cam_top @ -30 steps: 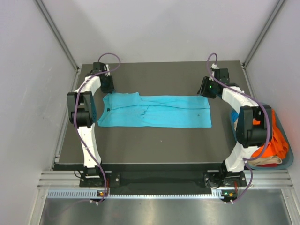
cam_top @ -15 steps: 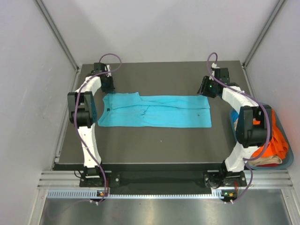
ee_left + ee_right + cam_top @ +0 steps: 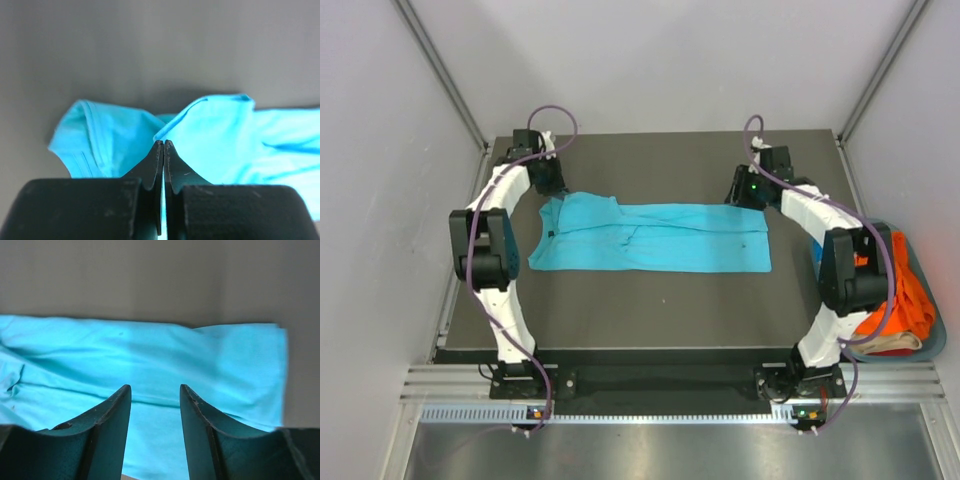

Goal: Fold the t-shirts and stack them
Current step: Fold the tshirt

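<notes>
A bright turquoise t-shirt (image 3: 655,237) lies flat across the dark table, folded into a long band. My left gripper (image 3: 549,187) is at the shirt's far left corner. In the left wrist view its jaws (image 3: 163,143) are shut on a raised fold of the turquoise cloth (image 3: 210,130), which shows through the slit between them. My right gripper (image 3: 745,190) is at the far right corner. It stands open (image 3: 155,388) just above the turquoise cloth (image 3: 150,355), with nothing between the fingers.
A blue-grey basket (image 3: 932,335) sits off the table's right edge. It holds an orange shirt (image 3: 912,295) and a beige one (image 3: 890,345). The right arm partly hides it. Grey walls close in the table at the back and sides.
The left gripper has closed on the shirt's far left corner, and that corner has bunched up. The right gripper has shifted left over the far right corner and stays open.
</notes>
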Tool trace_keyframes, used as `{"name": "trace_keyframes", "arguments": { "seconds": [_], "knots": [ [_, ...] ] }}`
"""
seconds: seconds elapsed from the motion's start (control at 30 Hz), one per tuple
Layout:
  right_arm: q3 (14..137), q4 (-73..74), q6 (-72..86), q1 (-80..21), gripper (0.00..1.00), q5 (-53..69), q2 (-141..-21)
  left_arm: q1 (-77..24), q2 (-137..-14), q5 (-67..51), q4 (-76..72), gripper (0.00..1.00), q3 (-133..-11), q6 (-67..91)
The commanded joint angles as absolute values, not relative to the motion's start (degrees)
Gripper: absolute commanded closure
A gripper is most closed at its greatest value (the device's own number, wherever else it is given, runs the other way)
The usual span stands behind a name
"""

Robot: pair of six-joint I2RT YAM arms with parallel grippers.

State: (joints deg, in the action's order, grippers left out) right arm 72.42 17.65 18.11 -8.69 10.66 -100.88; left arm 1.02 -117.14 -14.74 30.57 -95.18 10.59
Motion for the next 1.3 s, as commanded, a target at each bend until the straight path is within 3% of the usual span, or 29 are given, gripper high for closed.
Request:
{"name": "trace_keyframes", "arguments": {
  "seconds": [0.0, 0.5, 0.93, 1.03, 1.07, 1.1, 1.27],
  "knots": [
    [75.32, 16.44, 19.07, -13.0, 0.55, 11.43, -98.61, 0.97, -110.15, -18.54, 28.92, 1.0, -91.15, 11.51],
    [72.78, 15.91, 23.2, -19.86, 0.55, 12.83, -93.61, 0.62, -97.21, -21.26, 36.47, 1.0, -76.21, 13.18],
    [66.97, 16.52, 22.68, -20.65, 0.55, 12.3, -88.33, -1.76, -90.44, -7.93, 44.11, 1.0, -66.89, 13.27],
    [66.88, 16.52, 22.67, -20.74, 0.55, 11.95, -88.59, -2.37, -90.44, -4.05, 45.61, 0.91, -66.1, 12.66],
    [66.97, 16.35, 22.68, -20.92, 0.55, 11.95, -88.94, -2.46, -90.44, -3.96, 45.79, 0.81, -65.83, 12.74],
    [67.15, 16.09, 22.85, -20.92, 0.55, 11.95, -89.64, -2.46, -90.35, -3.78, 45.97, 0.77, -65.48, 12.92],
    [68.81, 16.17, 22.94, -23.9, 0.54, 11.6, -93.16, -2.46, -89.12, -2.45, 44.4, 0.67, -66.09, 15.99]
  ]
}}
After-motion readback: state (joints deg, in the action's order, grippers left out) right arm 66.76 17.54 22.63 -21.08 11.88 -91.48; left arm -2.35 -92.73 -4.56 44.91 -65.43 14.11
